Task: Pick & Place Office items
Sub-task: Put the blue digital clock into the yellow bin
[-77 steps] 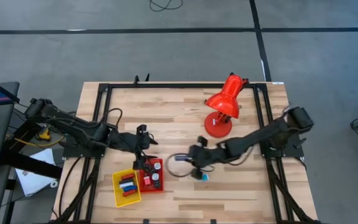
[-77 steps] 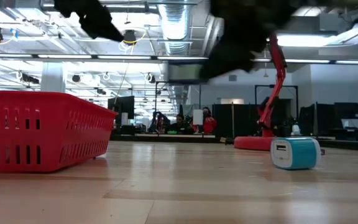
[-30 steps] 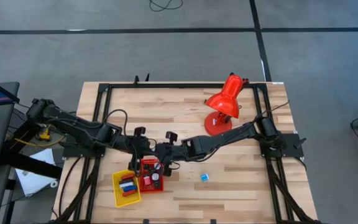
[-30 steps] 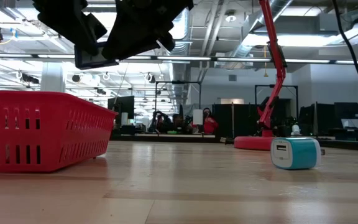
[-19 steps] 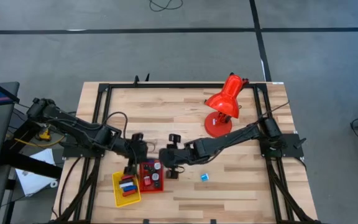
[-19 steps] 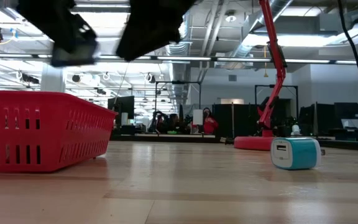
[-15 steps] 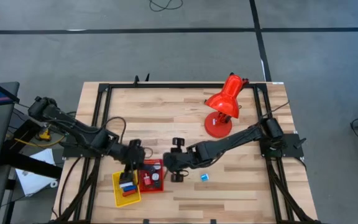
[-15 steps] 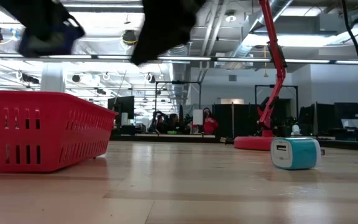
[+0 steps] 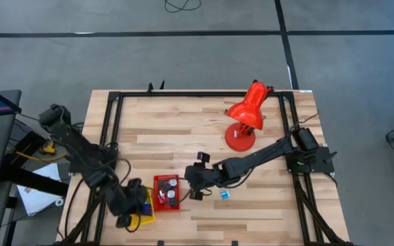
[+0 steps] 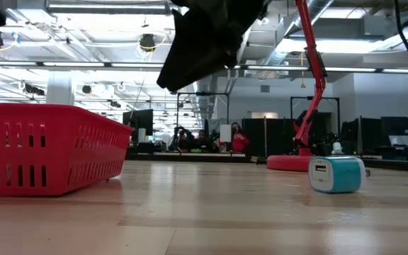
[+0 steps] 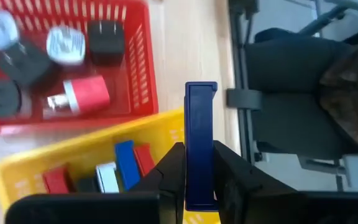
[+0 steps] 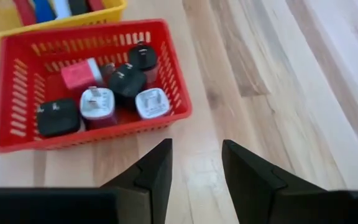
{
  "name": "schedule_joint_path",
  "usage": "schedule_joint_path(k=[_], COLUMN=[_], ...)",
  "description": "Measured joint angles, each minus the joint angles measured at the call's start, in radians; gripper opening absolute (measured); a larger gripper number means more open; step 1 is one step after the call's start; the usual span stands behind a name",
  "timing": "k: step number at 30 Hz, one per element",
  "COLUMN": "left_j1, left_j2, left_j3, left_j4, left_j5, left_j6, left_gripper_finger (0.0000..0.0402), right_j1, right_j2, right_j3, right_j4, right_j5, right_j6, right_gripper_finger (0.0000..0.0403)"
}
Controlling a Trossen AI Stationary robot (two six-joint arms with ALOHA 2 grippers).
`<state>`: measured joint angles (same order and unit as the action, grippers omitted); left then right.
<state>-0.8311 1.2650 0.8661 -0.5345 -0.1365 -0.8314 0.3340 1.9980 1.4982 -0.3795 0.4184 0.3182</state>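
My left gripper (image 11: 199, 171) hangs over the yellow tray (image 11: 73, 149), shut on a blue stick (image 11: 201, 124). The yellow tray holds several red, blue, black and white sticks (image 11: 120, 165). Beside it, the red tray (image 12: 17, 134) holds several black, white and pink plug blocks (image 12: 114, 87). In the high view my left gripper (image 9: 135, 203) is at the table's near left. My right gripper (image 9: 194, 184) hovers just right of the red tray (image 9: 166, 193); it is open (image 12: 195, 168) with nothing between its fingers. A teal-and-white block (image 9: 224, 195) sits on the table. My left gripper pinches the blue stick between its two fingers (image 11: 173, 168) by the stick's rear end (image 11: 201, 163). The fingers lie along the stick, whose greater length juts out past the fingertips. It is lifted clear, above the yellow tray's edge.
A large red desk lamp (image 9: 245, 116) stands at the back right, its base on the table. The teal block (image 10: 336, 174) lies on bare wood right of my right gripper. A black frame rims the table (image 9: 115, 102). A dark chair (image 11: 303, 93) stands past the table's edge.
My left gripper has swung from beside the red tray toward the table's near-left corner, rolling as it went, and now holds the blue stick over the yellow tray. My right gripper has moved a little left toward the red tray.
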Motion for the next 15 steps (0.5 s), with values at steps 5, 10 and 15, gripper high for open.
schedule_joint_path(k=[5,10,15], left_j1=[-0.063,-0.110,-0.156], left_j2=[0.072,0.100,0.099], left_j3=[0.000,0.000,0.000], left_j4=[-0.002,-0.002,-0.014], left_j5=[-0.058,-0.078,-0.138], left_j6=[-0.093,-0.196,-0.275], left_gripper_finger=[0.0048,0.0049,0.0048], right_j1=[-0.001,0.006,0.008], right_j2=[0.000,0.001,0.001], right_j3=[0.000,0.000,0.000], right_j4=[0.003,0.013,0.026], right_j5=[0.001,0.000,-0.001], right_j6=[0.040,0.047,0.049], right_gripper_finger=[0.0133,0.0133,0.0134])
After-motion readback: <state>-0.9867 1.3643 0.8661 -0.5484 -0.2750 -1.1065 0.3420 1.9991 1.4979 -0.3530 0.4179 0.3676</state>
